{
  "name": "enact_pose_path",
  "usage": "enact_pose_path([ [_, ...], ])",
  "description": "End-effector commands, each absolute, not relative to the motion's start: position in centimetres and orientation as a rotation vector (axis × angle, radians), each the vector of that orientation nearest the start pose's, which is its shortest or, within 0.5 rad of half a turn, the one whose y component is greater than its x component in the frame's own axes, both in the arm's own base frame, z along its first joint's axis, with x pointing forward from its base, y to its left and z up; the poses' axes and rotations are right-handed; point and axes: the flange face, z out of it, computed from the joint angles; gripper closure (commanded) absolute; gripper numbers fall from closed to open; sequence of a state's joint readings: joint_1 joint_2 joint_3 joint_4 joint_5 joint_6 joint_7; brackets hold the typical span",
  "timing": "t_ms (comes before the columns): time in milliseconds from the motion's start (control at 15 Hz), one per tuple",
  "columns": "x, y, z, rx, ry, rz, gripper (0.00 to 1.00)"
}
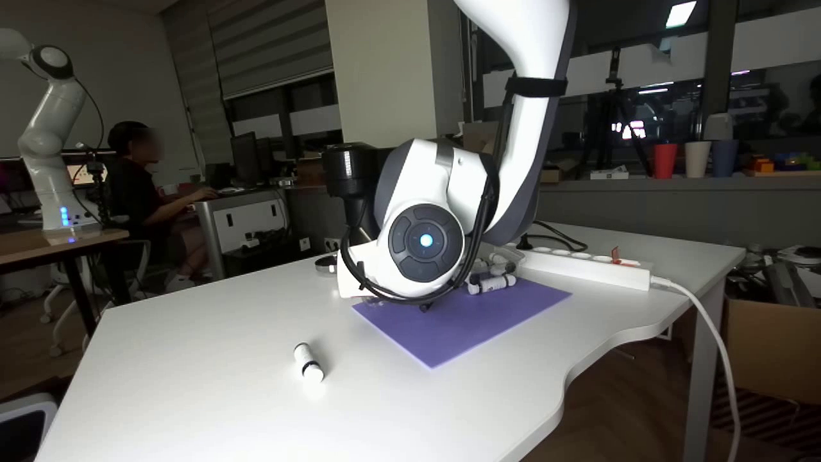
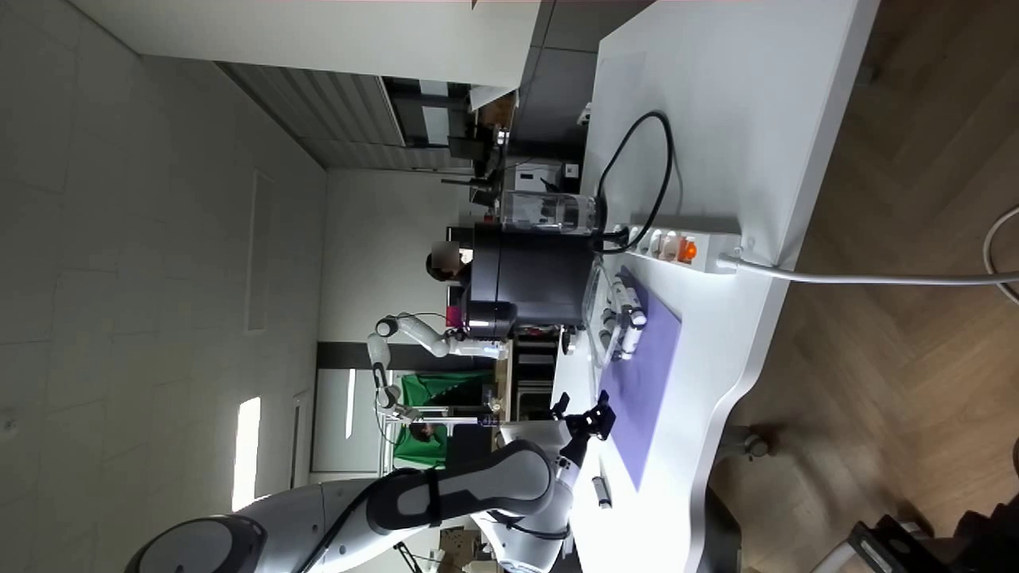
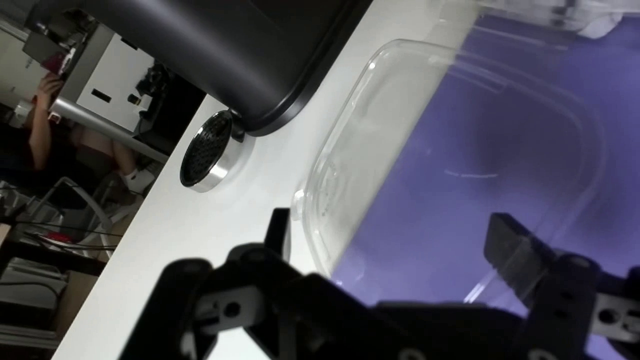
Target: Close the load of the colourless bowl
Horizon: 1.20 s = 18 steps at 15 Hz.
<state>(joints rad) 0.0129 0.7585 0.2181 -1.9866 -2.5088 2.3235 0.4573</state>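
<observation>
1 clear lid (image 3: 450,165), tab (image 3: 297,205) pointing off sheet (image 1: 458,327); long axis unclear.

Dim overall. White table (image 1: 211,385) near, curvy right edge. Far middle: 1 pale pillar (image 1: 381,64). Left of it, grey striped blinds (image 1: 276,45) above dark windows (image 1: 301,99), then plain wall (image 1: 118,77) at far left. Right of pillar, bigger windows (image 1: 596,29) with bright spots (image 1: 632,130), long ledge (image 1: 680,186) below. Far left also: wood-top desk (image 1: 25,249), white-fronted cabinet (image 1: 247,221). In an exterior view: brown herringbone floor (image 2: 884,350), panelled ceiling (image 2: 143,263) with 1 bright light (image 2: 247,454).
</observation>
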Motion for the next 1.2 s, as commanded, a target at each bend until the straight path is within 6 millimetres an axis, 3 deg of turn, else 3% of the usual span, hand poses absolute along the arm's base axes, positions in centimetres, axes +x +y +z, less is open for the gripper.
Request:
enact_pose_path([
  [0,55.7,12.0,9.6,1.182,1.704,0.423,0.00],
  [733,56.1,11.1,17.7,1.254,1.538,0.470,0.00],
  [1000,55.7,8.8,20.5,1.346,1.476,0.416,0.00],
  [1133,55.4,6.5,21.8,1.430,1.449,0.378,0.00],
])
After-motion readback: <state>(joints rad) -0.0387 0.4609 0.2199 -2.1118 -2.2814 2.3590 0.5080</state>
